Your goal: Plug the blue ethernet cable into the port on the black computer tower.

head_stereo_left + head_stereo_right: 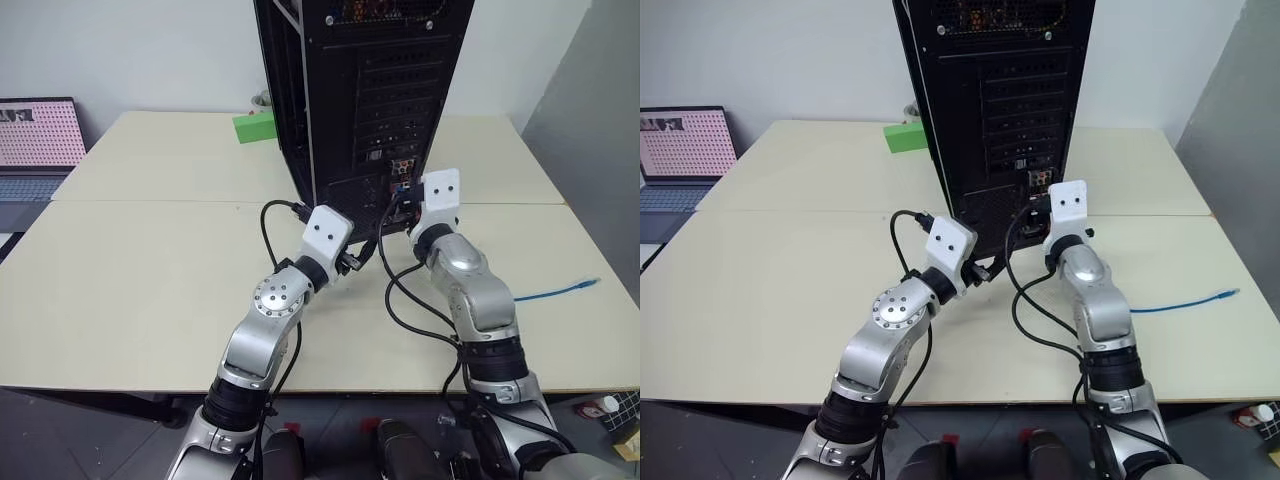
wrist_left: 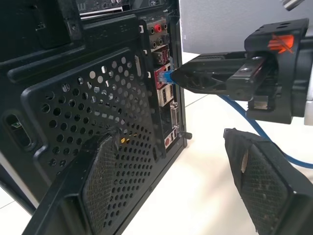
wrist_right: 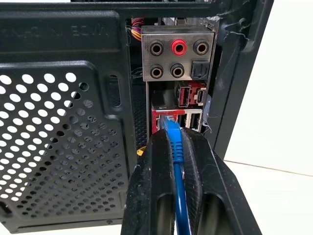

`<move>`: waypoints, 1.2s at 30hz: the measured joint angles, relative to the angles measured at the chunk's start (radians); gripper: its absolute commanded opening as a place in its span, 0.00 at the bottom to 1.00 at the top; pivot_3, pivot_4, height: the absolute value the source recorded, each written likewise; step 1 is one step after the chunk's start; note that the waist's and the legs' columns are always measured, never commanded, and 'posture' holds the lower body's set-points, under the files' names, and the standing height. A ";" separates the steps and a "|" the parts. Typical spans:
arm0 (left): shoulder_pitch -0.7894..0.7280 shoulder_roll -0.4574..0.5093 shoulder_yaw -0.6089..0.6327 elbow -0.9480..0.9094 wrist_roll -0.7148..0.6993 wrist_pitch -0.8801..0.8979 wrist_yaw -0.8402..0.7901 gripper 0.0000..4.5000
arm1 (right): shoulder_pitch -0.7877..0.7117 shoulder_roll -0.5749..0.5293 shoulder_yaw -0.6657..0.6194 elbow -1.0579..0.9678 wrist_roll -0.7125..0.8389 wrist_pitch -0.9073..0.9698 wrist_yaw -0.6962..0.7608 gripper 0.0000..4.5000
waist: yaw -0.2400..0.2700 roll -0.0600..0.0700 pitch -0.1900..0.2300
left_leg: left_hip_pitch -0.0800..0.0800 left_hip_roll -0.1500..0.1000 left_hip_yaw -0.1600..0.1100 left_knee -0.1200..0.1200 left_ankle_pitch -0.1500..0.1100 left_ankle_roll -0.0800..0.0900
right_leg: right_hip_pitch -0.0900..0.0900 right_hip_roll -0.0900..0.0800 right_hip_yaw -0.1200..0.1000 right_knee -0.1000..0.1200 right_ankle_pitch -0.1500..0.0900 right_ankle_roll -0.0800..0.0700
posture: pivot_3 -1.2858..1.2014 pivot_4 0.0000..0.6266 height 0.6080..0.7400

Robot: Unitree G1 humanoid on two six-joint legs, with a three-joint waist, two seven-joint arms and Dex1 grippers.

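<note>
— While the right end effector is clamped on the blue ethernet cable, where does the plug end sit?

— Right at the rear connector cluster of the black computer tower. The two black fingers pinch the cord just behind its tip, and that tip meets the port in the red-framed block below the round audio jacks. Whether it is fully seated cannot be told.

— And the rest of the cord?

— It trails back from the fingers and lies across the beige surface to the robot's right, with its free end near the surface's right edge, well apart from the tower.

— What about the left end effector?

— Its fingers stand wide apart and grip nothing. It hangs just beside the tower's lower rear, in front of the perforated vent grille, close to the right one but not touching it.

— Anything else on the surface?

— A small green block sits beside the tower on its far left side, and a laptop is at the left edge.
</note>
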 measured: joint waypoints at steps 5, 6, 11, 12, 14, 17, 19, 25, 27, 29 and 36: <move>0.000 -0.002 0.000 0.000 0.000 0.000 0.003 0.81 | -0.001 0.011 0.002 0.024 -0.017 -0.033 -0.004 0.00 | -0.001 0.000 0.000 | 0.000 0.000 0.000 0.000 0.000 0.000 | 0.000 0.000 0.000 0.000 0.000 0.000 | 0.52 0.24 1.00; 0.000 -0.002 0.000 0.000 0.000 0.001 0.003 0.81 | -0.002 0.011 0.003 0.030 -0.018 -0.040 -0.004 0.00 | -0.001 0.000 0.000 | 0.000 0.000 0.000 0.000 0.000 0.000 | 0.000 0.000 0.000 0.000 0.000 0.000 | 0.52 0.24 1.00; 0.000 -0.005 0.000 0.000 -0.001 0.001 0.005 0.81 | -0.006 0.011 0.006 0.049 -0.018 -0.062 0.000 0.00 | -0.006 0.000 0.000 | 0.000 0.000 0.000 0.000 0.000 0.000 | 0.000 0.000 0.000 0.000 0.000 0.000 | 0.52 0.24 1.00; 0.000 -0.005 0.000 0.000 -0.001 0.001 0.005 0.81 | -0.008 0.012 0.007 0.052 -0.018 -0.064 0.002 0.00 | -0.008 0.000 0.000 | 0.000 0.000 0.000 0.000 0.000 0.000 | 0.000 0.000 0.000 0.000 0.000 0.000 | 0.52 0.24 1.00; 0.000 -0.006 0.000 0.000 -0.001 0.001 0.005 0.81 | -0.011 0.012 0.008 0.060 -0.018 -0.070 0.004 0.00 | -0.010 0.000 0.000 | 0.000 0.000 0.000 0.000 0.000 0.000 | 0.000 0.000 0.000 0.000 0.000 0.000 | 0.52 0.24 1.00; 0.002 -0.007 0.000 0.000 -0.001 0.001 0.005 0.81 | -0.012 0.014 0.008 0.068 -0.017 -0.079 0.005 0.00 | -0.011 0.000 0.000 | 0.000 0.000 0.000 0.000 0.000 0.000 | 0.000 0.000 0.000 0.000 0.000 0.000 | 0.52 0.24 1.00; 0.003 -0.008 0.000 0.000 -0.001 0.001 0.005 0.81 | -0.014 0.015 0.008 0.071 -0.017 -0.082 0.005 0.00 | -0.013 0.000 0.000 | 0.000 0.000 0.000 0.000 0.000 0.000 | 0.000 0.000 0.000 0.000 0.000 0.000 | 0.52 0.24 1.00; 0.004 -0.008 0.000 0.000 -0.004 0.001 0.005 0.81 | -0.019 0.020 0.007 0.080 -0.017 -0.088 0.005 0.00 | -0.016 0.000 0.000 | 0.000 0.000 0.000 0.000 0.000 0.000 | 0.000 0.000 0.000 0.000 0.000 0.000 | 0.52 0.24 1.00; 0.004 -0.008 0.000 0.000 -0.005 0.002 0.005 0.81 | -0.019 0.021 0.007 0.086 -0.017 -0.096 0.005 0.00 | -0.017 0.000 0.000 | 0.000 0.000 0.000 0.000 0.000 0.000 | 0.000 0.000 0.000 0.000 0.000 0.000 | 0.52 0.24 1.00; 0.004 -0.008 0.000 0.000 -0.005 0.002 0.005 0.81 | -0.021 0.022 0.007 0.095 -0.017 -0.105 0.005 0.00 | -0.017 0.000 0.000 | 0.000 0.000 0.000 0.000 0.000 0.000 | 0.000 0.000 0.000 0.000 0.000 0.000 | 0.52 0.24 1.00; 0.004 -0.008 0.000 -0.001 -0.007 0.002 0.005 0.81 | -0.024 0.028 0.006 0.117 -0.017 -0.135 0.002 0.00 | -0.019 0.000 0.000 | 0.000 0.000 0.000 0.000 0.000 0.000 | 0.000 0.000 0.000 0.000 0.000 0.000 | 0.52 0.24 1.00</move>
